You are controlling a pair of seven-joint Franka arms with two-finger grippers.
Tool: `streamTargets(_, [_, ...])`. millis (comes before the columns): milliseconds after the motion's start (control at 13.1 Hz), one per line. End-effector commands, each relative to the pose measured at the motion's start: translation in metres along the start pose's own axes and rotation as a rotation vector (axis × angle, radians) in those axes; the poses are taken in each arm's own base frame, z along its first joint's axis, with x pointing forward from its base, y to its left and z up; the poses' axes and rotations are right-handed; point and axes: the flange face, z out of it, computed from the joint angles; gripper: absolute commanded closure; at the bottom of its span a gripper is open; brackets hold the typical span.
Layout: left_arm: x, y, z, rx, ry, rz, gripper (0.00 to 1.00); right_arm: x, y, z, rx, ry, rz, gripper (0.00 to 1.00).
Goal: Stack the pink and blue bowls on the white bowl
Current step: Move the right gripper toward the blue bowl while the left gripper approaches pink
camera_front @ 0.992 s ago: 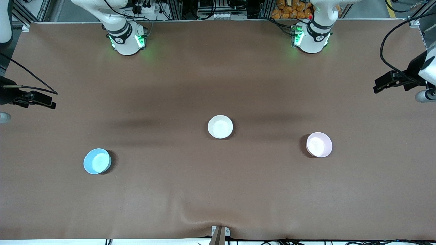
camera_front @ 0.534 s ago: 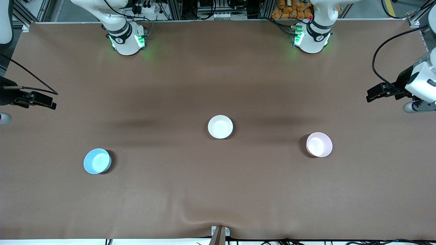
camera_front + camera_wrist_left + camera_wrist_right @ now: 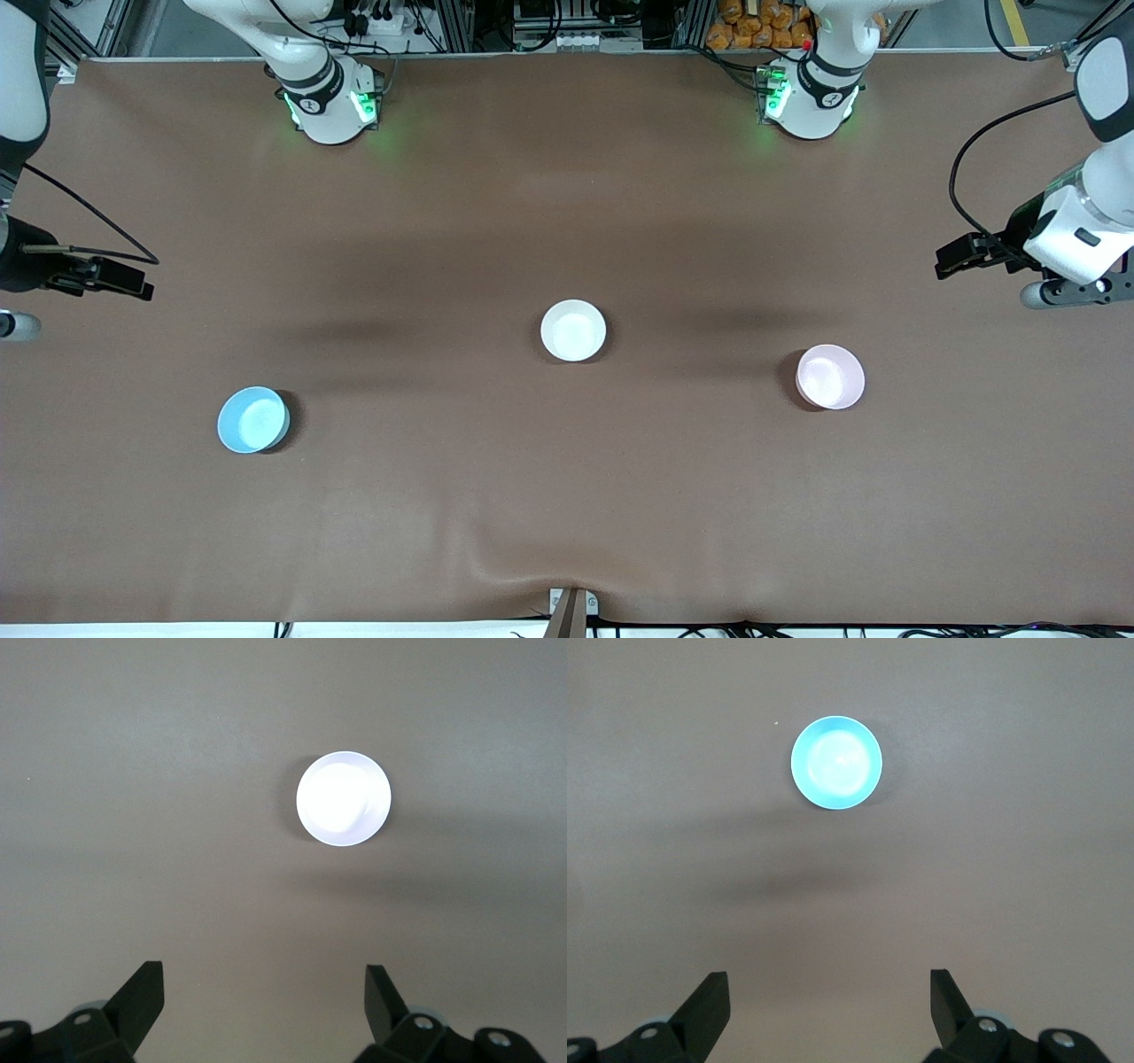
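Brown matte cloth covers the table (image 3: 567,496), where three smooth round plastic bowls sit well apart: white bowl (image 3: 573,330) mid-table, pink bowl (image 3: 830,377) toward the left arm's end, blue bowl (image 3: 253,419) toward the right arm's, while left gripper (image 3: 264,997) and right gripper (image 3: 829,997) hang high, spread wide, empty.

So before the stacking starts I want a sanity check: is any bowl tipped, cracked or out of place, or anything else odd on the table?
Nothing stands out. The white bowl, pink bowl and blue bowl all sit upright and apart on the brown table cover. The only oddity is a small wrinkle in the cover at the camera-side edge, away from the bowls.
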Motion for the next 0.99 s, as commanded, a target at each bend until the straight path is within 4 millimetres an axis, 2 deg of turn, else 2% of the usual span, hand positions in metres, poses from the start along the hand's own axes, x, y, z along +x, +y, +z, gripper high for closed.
streamTargets(0, [0.001, -0.002, 0.005, -0.004, 0.019, 0.016, 0.00, 0.003, -0.001, 0.009, -0.009, 0.002, 0.016, 0.00])
streamTargets(153, [0.000, -0.002, 0.012, -0.004, 0.019, 0.018, 0.00, 0.005, 0.000, 0.020, -0.009, 0.017, 0.016, 0.00])
streamTargets(534, [-0.001, -0.002, 0.011, -0.002, 0.020, 0.018, 0.00, 0.020, 0.003, 0.049, -0.015, 0.042, 0.019, 0.00])
streamTargets(687, [-0.002, -0.008, 0.020, -0.004, 0.003, 0.007, 0.00, 0.032, 0.014, 0.065, -0.015, 0.051, 0.039, 0.00])
streamTargets(916, [-0.003, -0.012, 0.018, -0.011, 0.006, -0.001, 0.00, 0.051, 0.025, 0.095, -0.014, 0.062, 0.063, 0.00])
